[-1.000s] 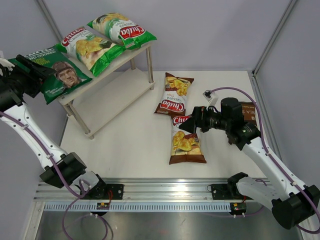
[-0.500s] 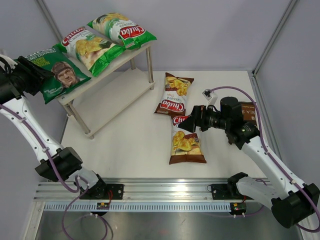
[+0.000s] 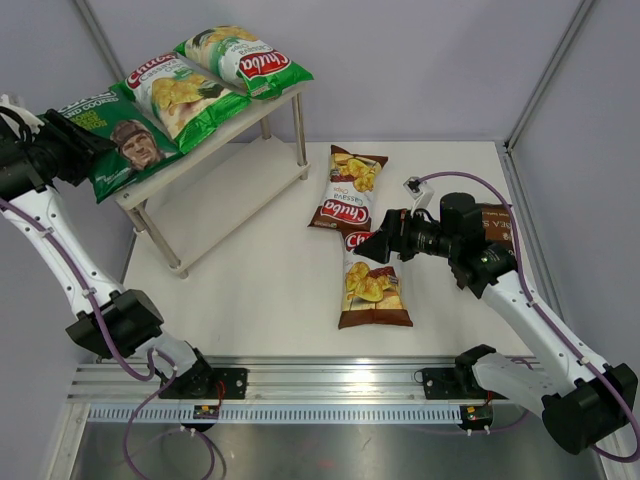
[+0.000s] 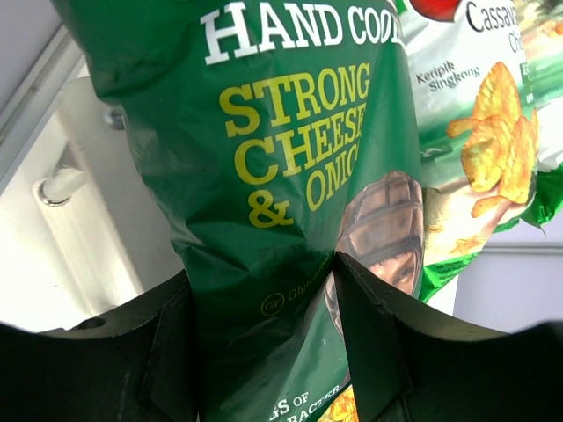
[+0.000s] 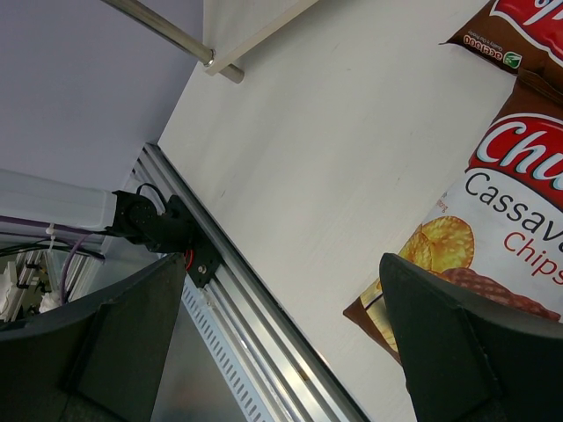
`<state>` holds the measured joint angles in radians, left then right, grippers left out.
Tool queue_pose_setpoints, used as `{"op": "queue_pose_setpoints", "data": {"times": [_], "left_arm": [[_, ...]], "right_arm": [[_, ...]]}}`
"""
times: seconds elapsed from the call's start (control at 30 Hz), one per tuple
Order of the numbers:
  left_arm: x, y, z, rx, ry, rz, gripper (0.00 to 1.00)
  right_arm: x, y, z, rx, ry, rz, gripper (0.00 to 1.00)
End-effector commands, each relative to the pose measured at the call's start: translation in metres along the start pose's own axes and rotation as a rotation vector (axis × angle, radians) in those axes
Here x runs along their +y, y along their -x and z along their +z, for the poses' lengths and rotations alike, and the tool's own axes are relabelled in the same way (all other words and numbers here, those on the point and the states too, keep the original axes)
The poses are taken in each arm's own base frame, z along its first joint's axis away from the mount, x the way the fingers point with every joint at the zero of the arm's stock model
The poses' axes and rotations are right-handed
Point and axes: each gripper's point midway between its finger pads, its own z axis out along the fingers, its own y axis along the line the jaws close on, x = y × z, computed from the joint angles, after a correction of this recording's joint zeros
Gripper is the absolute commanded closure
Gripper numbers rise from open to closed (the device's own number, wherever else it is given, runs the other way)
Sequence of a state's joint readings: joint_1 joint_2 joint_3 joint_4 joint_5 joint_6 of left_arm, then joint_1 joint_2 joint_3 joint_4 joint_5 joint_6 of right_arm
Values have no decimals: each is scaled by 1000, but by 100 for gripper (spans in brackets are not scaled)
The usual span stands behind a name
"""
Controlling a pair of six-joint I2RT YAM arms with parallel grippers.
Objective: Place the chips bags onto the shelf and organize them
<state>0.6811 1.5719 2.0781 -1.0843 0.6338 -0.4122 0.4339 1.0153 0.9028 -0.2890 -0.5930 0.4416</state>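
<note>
Top-tier work on the shelf [image 3: 235,185]. Pinching the near end of the dark green bag [image 3: 125,150] between both fingers of the left hand [image 4: 259,271], closed snug on the foil just off the shelf's left end. Resting most of that bag on the shelf's top at its left end, right beside the two green-white bags [image 3: 180,95] [image 3: 245,60] lined up toward the far-right end. Overhanging the left edge and sitting a touch askew, so it looks like squaring-up rather than a finished placement.

Over to the right hand [image 3: 380,245]: spread wide, gripping nothing, hovering right of the shelf well above the nearer brown Chuba bag [image 3: 372,280]. Lying flat on the table [image 3: 260,280], that one, with its twin [image 3: 350,190] between it and the shelf. Farthest from the shelf and partly hidden, the Kettle bag [image 3: 497,225].

Next, most likely: slide the green bag fully on, release, back away. Then down onto the brown bag's edge, close, and across to the lower board [image 3: 215,205].
</note>
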Motion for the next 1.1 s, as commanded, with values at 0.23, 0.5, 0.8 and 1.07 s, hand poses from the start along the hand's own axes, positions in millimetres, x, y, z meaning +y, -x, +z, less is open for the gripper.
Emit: {"op": "queue_pose_setpoints", "data": {"times": [0.23, 0.5, 0.8, 1.07], "left_arm": [[-20, -6, 5, 20, -95, 21, 43], [-28, -13, 8, 44, -131, 32, 40], [-28, -14, 8, 36, -106, 40, 33], [-10, -2, -15, -64, 83, 79, 1]], "right_arm": [[6, 4, 2, -19, 32, -27, 0], [5, 5, 1, -18, 26, -33, 0], [6, 5, -1, -21, 24, -40, 1], [4, 6, -1, -14, 4, -50, 1]]}}
